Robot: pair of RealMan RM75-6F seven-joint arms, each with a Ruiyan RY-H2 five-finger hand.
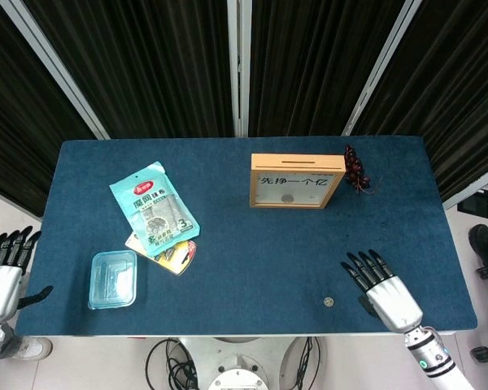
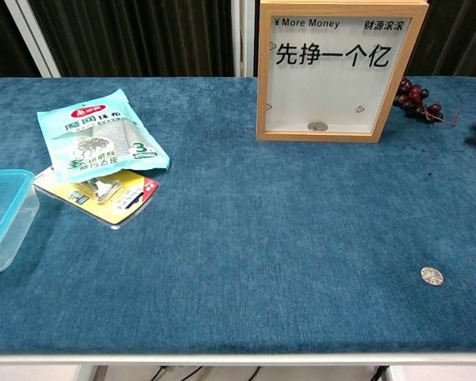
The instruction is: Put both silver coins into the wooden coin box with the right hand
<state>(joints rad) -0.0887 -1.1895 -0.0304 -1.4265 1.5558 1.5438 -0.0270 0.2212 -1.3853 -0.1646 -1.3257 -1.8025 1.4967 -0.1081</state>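
Note:
The wooden coin box (image 1: 298, 180) (image 2: 340, 70) stands upright at the table's far middle, with a slot in its top edge. One silver coin (image 2: 318, 126) lies inside it at the bottom, behind the clear front. A second silver coin (image 1: 328, 302) (image 2: 432, 275) lies flat on the blue cloth near the front edge. My right hand (image 1: 380, 284) is moving, open, above the table just to the right of that coin, fingers spread, holding nothing. My left hand (image 1: 4, 268) hangs open off the table's left edge. Only a blurred fingertip of my right hand shows in the chest view, at its right edge.
A teal pack of cleaning cloths overlaps a yellow packet (image 1: 173, 256) (image 2: 103, 190) at the left. A clear blue-rimmed container (image 1: 113, 279) (image 2: 1, 214) sits front left. Dark grapes (image 1: 356, 169) (image 2: 419, 98) lie right of the box.

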